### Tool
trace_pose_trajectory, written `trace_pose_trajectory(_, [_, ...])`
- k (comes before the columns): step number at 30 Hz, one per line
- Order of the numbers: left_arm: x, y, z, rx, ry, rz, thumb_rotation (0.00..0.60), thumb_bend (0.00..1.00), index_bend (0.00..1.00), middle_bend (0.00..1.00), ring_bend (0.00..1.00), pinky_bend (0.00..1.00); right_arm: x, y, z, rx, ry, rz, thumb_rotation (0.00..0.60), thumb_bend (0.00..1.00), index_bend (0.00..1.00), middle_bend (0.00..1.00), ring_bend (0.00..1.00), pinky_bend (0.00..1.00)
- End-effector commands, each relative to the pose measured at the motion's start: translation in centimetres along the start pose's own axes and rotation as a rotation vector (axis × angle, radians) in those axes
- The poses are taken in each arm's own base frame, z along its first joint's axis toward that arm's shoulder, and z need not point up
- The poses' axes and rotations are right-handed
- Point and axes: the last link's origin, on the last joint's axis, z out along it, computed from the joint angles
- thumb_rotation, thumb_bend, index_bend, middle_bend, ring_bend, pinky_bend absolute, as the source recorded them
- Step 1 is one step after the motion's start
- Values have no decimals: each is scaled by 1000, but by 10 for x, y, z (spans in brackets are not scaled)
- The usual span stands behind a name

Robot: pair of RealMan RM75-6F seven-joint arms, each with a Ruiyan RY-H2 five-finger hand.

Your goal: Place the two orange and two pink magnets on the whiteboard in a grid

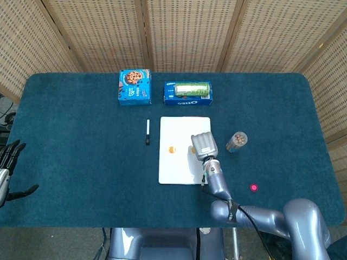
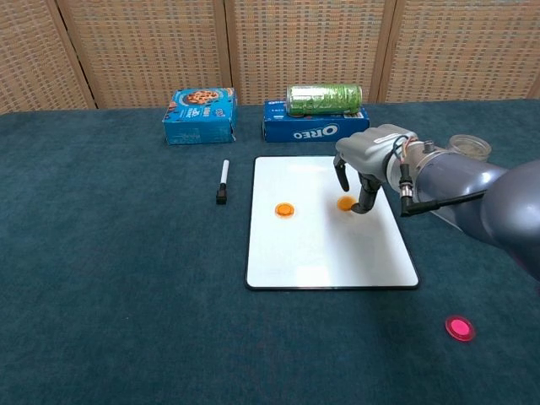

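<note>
Nearest the robot on the right, a pink magnet (image 2: pixel 459 327) lies on the blue table (image 1: pixel 81 162), well apart from the whiteboard (image 2: pixel 329 253), so it is not yet placed; only one pink magnet shows in either view. Far off at the near left edge, the left robot hand (image 1: pixel 6 172) hangs idle with fingers spread, holding nothing. On the whiteboard the first orange magnet (image 2: pixel 285 209) sits left of centre, and the right robot hand (image 2: pixel 363 160) arches over the second orange magnet (image 2: pixel 345 203), fingertips around it; whether it pinches or has let go I cannot tell. Level with the first, it looks set as one grid row. Beyond lie a marker (image 2: pixel 223 181), jar (image 1: pixel 236 141), cookie box (image 2: pixel 200 116) and Oreo box (image 2: pixel 314 128).
</note>
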Motion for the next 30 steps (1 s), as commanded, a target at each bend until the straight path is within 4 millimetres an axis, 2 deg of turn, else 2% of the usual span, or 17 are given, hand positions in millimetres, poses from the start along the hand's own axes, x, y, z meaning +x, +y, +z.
trace_pose_trajectory(1, [1, 0, 0, -2, 1, -2, 600, 0, 0, 0, 0, 0, 6, 1, -5, 12, 20, -3, 600, 345, 393, 966, 941, 1000])
trace_pose_trajectory(8, [1, 2, -1, -15, 4, -3, 600, 0, 0, 0, 0, 0, 18, 11, -20, 29, 52, 15, 600, 349, 391, 966, 941, 1000])
trace_pose_trajectory(11, [1, 3, -2, -17, 1, 1, 600, 0, 0, 0, 0, 0, 18, 21, -36, 59, 54, 48, 600, 349, 391, 966, 941, 1000])
trace_pose_trajectory(13, [0, 3, -3, -21, -1, 3, 600, 0, 0, 0, 0, 0, 14, 33, -54, 88, 47, 62, 600, 349, 391, 966, 941, 1000])
trace_pose_trajectory(14, [-1, 5, -5, -32, 0, 12, 600, 0, 0, 0, 0, 0, 0, 54, -75, 90, 16, 60, 600, 350, 391, 966, 941, 1000])
trace_pose_trajectory(16, [-3, 6, -6, -38, -3, 16, 600, 0, 0, 0, 0, 0, -11, 75, -98, 103, -17, 88, 600, 349, 391, 966, 941, 1000])
trace_pose_trajectory(21, [-4, 9, -9, -43, 0, 25, 600, 0, 0, 0, 0, 0, -27, 106, -128, 127, -30, 97, 600, 348, 391, 966, 941, 1000])
trace_pose_trajectory(30, [-6, 12, -11, -51, 5, 37, 600, 0, 0, 0, 0, 0, -55, 142, -157, 125, -58, 133, 600, 339, 391, 966, 941, 1000])
